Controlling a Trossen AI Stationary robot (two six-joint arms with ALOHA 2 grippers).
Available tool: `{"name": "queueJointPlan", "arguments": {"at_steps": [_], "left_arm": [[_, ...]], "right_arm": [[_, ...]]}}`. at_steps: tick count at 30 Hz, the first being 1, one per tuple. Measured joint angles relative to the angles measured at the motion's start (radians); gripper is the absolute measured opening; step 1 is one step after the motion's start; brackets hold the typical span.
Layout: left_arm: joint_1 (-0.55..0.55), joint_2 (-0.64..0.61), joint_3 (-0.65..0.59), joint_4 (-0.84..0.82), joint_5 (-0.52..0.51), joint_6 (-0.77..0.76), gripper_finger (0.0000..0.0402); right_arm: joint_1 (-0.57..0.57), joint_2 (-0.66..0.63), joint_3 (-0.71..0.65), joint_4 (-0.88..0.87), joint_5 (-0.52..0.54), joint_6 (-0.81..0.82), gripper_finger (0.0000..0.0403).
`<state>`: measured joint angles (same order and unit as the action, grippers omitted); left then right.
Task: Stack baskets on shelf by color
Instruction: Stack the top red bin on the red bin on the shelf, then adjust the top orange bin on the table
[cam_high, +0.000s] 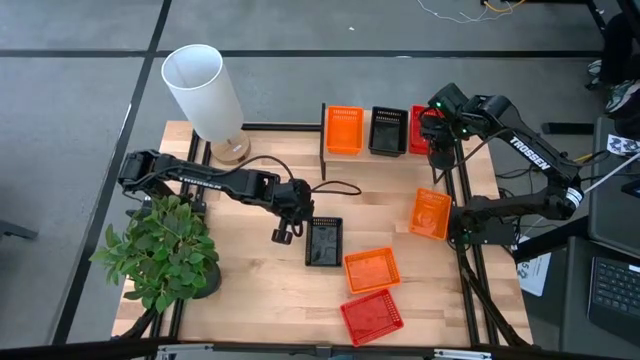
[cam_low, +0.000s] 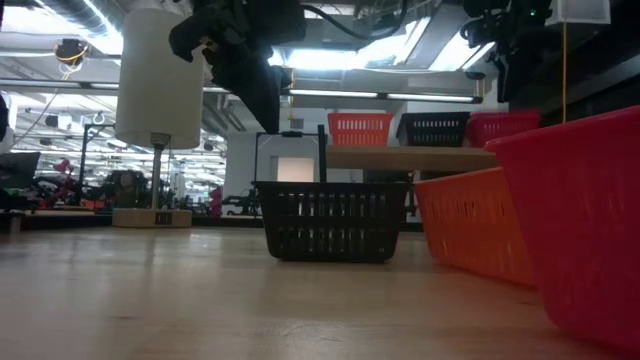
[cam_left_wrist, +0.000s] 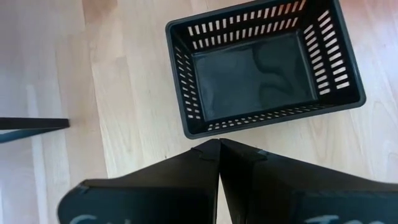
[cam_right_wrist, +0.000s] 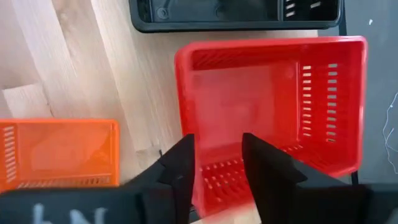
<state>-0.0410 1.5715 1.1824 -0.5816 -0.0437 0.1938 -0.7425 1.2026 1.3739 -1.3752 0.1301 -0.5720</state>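
Two dark robot arms work over a wooden table scattered with small mesh baskets. At the far edge stands the low shelf, its plank top carrying a row of three: an orange basket, a black basket beside it, and a red basket at the right end.

The right gripper hangs directly above that red basket, fingers parted and holding nothing; the basket sits on the plank beneath them, its near wall showing in the gap between them.

The left gripper hovers over the middle of the table, fingers pressed together and empty, just beside a second black basket that sits upright on the tabletop.

Three more baskets lie on the table: an orange one tilted near the right edge, another orange one just to the right of the black basket, and a red one nearest the front edge.

A white-shaded lamp on a wooden base stands at the back left corner, and a potted green plant occupies the left side.
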Motion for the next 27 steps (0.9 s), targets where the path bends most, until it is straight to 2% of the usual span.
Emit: {"name": "queueJointPlan", "arguments": {"at_steps": [5,10,12,14,18,20,22,23,27], "left_arm": [[0.000,0.000,0.000,0.000,0.000,-0.001,0.0000],[0.000,0.000,0.000,0.000,0.000,-0.002,0.0000],[0.000,0.000,0.000,0.000,0.000,-0.004,0.0000],[0.000,0.000,0.000,0.000,0.000,-0.004,0.0000],[0.000,0.000,0.000,0.000,0.000,0.000,0.0000],[0.000,0.000,0.000,0.000,0.000,-0.001,0.0000],[0.000,0.000,0.000,0.000,0.000,-0.005,0.0000],[0.000,0.000,0.000,0.000,0.000,-0.008,0.0000],[-0.008,0.000,0.000,0.000,0.000,-0.008,0.0000]], "right_arm": [[0.026,-0.002,0.000,-0.009,0.000,0.048,0.0157],[0.079,-0.006,0.000,-0.025,-0.017,0.228,0.0162],[0.105,-0.011,0.000,-0.029,-0.099,0.383,0.0163],[0.142,-0.019,0.000,-0.043,-0.227,0.495,0.0163],[0.251,-0.050,0.000,-0.046,-0.504,0.634,0.0163],[0.314,-0.069,0.000,-0.057,-0.593,0.694,0.0163],[0.382,-0.089,-0.002,-0.085,-0.581,0.766,0.0163],[0.417,-0.102,-0.010,-0.094,-0.538,0.807,0.0163],[0.543,-0.142,-0.113,-0.131,-0.237,1.014,0.0163]]}}
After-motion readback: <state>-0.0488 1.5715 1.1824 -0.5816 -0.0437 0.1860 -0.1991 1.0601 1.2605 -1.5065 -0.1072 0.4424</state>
